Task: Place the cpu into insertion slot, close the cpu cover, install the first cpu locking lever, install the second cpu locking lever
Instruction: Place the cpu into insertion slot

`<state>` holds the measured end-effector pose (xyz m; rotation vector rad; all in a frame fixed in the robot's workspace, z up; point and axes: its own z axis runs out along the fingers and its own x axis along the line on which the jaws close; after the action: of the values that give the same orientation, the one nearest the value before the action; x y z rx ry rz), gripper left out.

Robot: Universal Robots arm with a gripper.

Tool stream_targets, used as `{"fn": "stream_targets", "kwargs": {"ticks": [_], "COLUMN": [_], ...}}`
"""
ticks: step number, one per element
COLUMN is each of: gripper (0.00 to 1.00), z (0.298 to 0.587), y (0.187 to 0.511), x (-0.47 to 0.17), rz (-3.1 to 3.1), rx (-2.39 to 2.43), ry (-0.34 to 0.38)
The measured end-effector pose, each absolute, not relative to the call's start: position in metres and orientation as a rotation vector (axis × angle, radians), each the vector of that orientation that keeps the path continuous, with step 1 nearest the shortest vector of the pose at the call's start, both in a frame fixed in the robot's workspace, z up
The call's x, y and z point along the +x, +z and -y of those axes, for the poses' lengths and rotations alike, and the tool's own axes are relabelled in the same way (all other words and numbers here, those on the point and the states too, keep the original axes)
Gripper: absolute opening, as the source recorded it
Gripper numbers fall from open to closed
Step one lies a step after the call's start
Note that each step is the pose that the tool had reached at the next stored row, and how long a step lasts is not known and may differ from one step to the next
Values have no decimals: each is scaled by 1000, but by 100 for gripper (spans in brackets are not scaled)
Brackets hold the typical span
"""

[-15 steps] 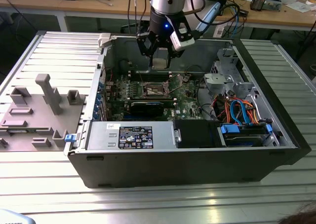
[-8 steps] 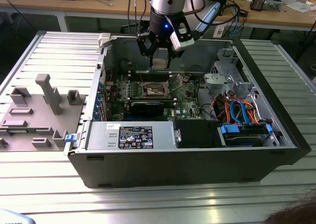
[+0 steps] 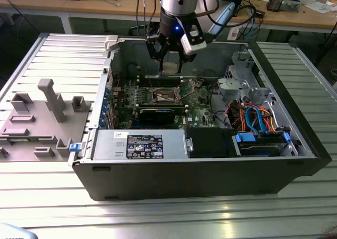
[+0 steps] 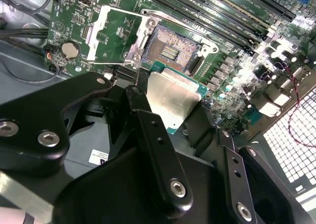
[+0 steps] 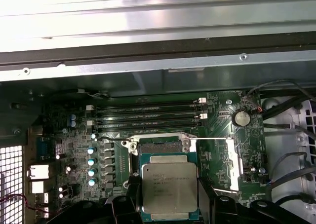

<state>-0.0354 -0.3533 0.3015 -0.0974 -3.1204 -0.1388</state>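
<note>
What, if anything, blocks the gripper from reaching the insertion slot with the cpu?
Probably nothing. The cpu cover is swung open to one side, the insertion slot lies bare, and the gripper holds the cpu above the board close to it, with no cable or part seen between.

shiny metal-topped cpu

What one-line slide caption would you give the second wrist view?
The claw holds the cpu over the green motherboard, near the empty insertion slot, with the cpu cover swung open.
</note>
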Motion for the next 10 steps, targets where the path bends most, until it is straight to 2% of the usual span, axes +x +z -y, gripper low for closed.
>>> {"fn": "stream_targets", "kwargs": {"ticks": [10], "gripper": [55], "z": [353], "y": [301], "x": [-35], "rz": [3120], "rx": [-136], "ry": [-139]}}
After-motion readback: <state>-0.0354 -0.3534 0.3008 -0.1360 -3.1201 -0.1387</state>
